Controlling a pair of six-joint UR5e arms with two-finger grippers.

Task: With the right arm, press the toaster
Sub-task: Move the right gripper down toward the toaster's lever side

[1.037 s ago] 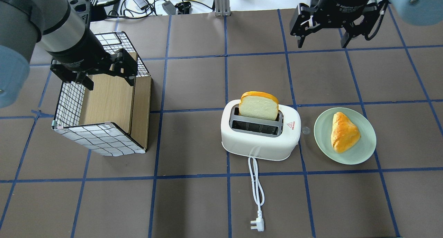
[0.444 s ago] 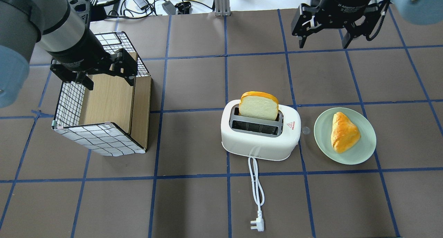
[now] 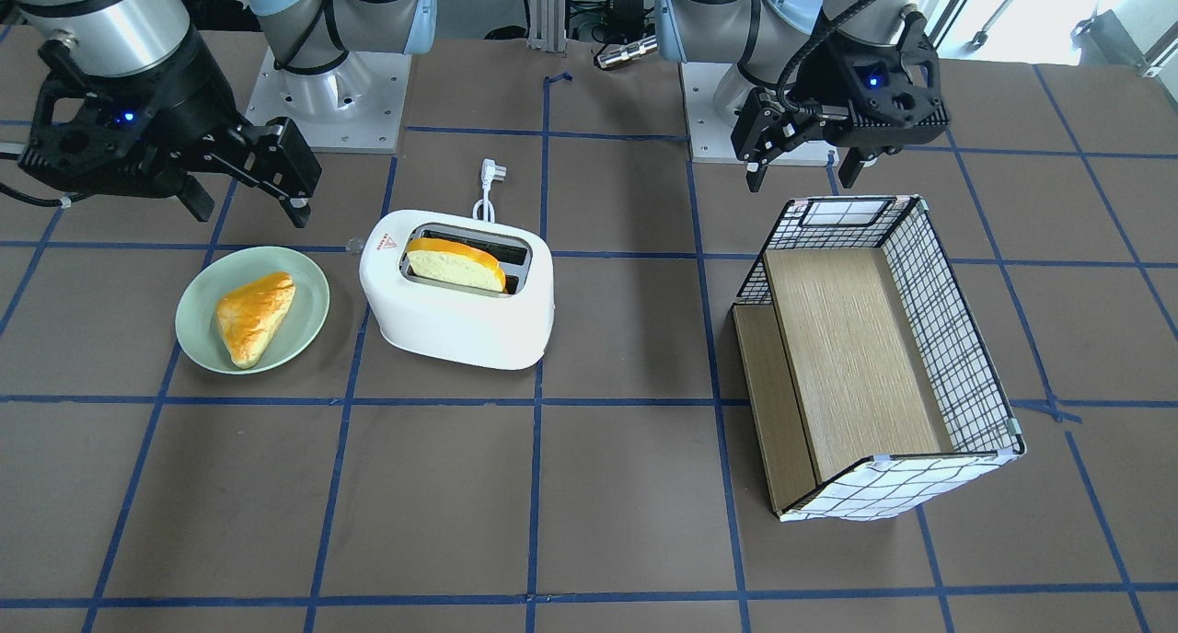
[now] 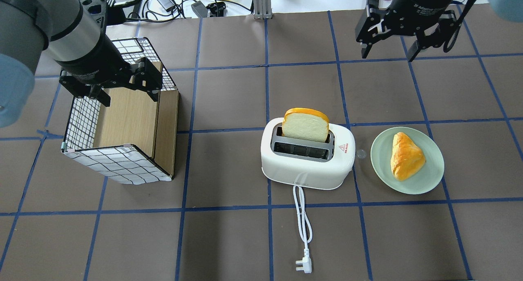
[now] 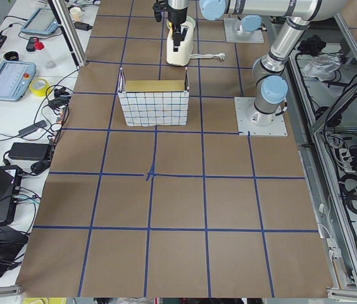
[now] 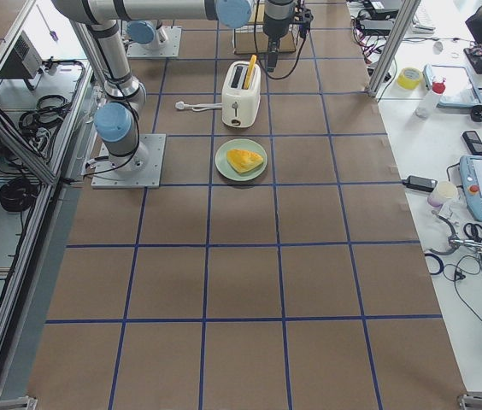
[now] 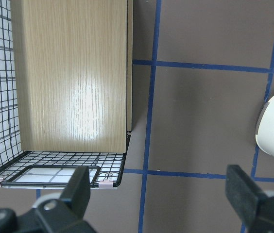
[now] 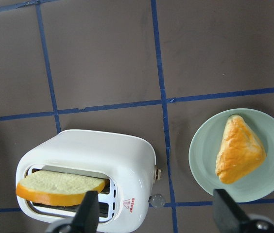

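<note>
The white toaster [image 4: 306, 168] stands mid-table with a bread slice [image 4: 305, 125] upright in its far slot; its cord [image 4: 302, 215] runs toward the robot. It also shows in the front view [image 3: 460, 325] and the right wrist view [image 8: 103, 150], where a small lever [image 8: 158, 173] sticks out of its plate-side end. My right gripper [image 4: 388, 55] is open and empty, high above the table, beyond and to the right of the toaster; it also shows in the front view [image 3: 248, 212]. My left gripper [image 4: 128, 98] is open and empty over the basket.
A checked wire-and-wood basket [image 4: 118, 163] lies on its side at the left. A green plate [image 4: 433, 175] with a pastry [image 4: 404, 156] sits right of the toaster, with a small clear disc [image 4: 360, 153] between them. Cables and tools lie past the far edge.
My right gripper has shifted a little to the right, still open and high. The left arm, toaster and bread have not moved.
</note>
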